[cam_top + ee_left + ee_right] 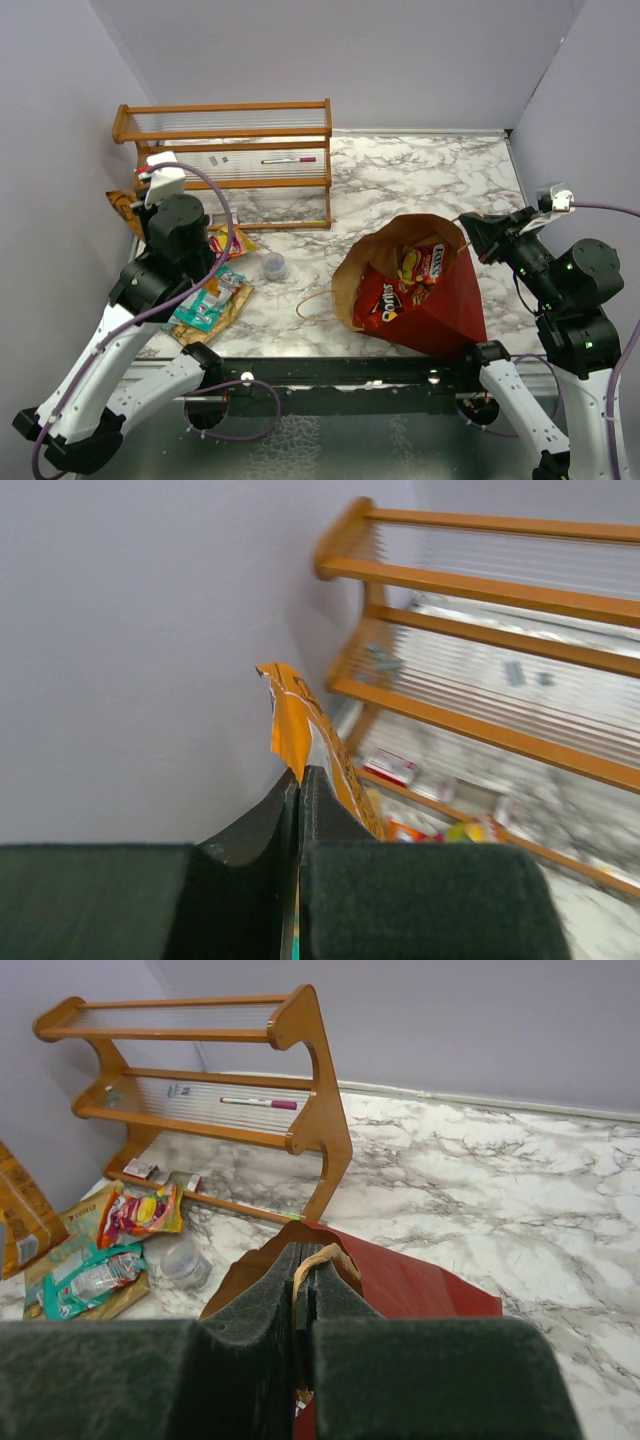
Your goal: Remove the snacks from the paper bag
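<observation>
Marble table (420, 170): the paper bag (440, 315) stands upright, its handle at the right pincer (468, 228). Teal packet (205, 303), tan packet (228, 315) and a striped packet (228, 243) lie nearer than the left pincer (138, 200). A clear round container (273, 266) sits between the pincers, with the wooden rack (230, 150) beyond.

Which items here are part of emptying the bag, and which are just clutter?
Job: paper bag, its handle clamped in the right pincer; Doritos packet and yellow packet inside it; orange packet clamped in the left pincer; teal and tan packets out on the table.
Lying about: wooden rack; pen; clear round container.
</observation>
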### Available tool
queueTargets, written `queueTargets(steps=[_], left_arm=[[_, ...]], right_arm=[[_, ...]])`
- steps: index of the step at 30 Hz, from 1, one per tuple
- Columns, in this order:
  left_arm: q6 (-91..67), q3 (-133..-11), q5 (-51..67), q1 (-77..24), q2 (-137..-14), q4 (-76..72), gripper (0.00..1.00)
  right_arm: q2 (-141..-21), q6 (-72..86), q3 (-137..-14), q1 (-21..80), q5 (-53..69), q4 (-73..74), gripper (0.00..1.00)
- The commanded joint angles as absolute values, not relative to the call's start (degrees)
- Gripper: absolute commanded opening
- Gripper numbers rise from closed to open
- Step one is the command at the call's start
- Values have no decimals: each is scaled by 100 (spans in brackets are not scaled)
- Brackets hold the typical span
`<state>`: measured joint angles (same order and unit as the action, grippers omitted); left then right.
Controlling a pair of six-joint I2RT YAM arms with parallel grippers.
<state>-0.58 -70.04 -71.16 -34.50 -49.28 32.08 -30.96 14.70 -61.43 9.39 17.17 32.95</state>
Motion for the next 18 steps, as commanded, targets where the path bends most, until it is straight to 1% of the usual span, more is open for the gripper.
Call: queueTargets(steps=[1, 4, 7, 10, 13, 16, 18], left_arm=[[954, -6264, -8137, -3424, -4419, 2145, 0], [531, -5895, -7973, -3423, -4374, 2448, 0], [470, -5580, -7872, -3404, -4694, 2352, 0], [391, -5322, -7277, -3221, -5285, 2199, 0], [-240, -5437, -6355, -2968, -6074, 2711, 0], [-675, -5508, -6032, -2844, -6706, 2933, 0], [-814, -5474, -5897, -2828, -6884, 2931, 0]], right_arm=[[-3071, 1354, -6211, 949, 1635, 3068, 2], [-3059, 1367, -6161, 949, 1654, 3044, 2], [-3037, 1404, -6106, 949, 1684, 3024, 2], [-3003, 1398, -6099, 949, 1683, 3040, 2], [-2959, 1377, -6145, 949, 1625, 3107, 2], [-2917, 1342, -6197, 949, 1575, 3199, 2], [-2893, 1328, -6212, 949, 1552, 3248, 2]])
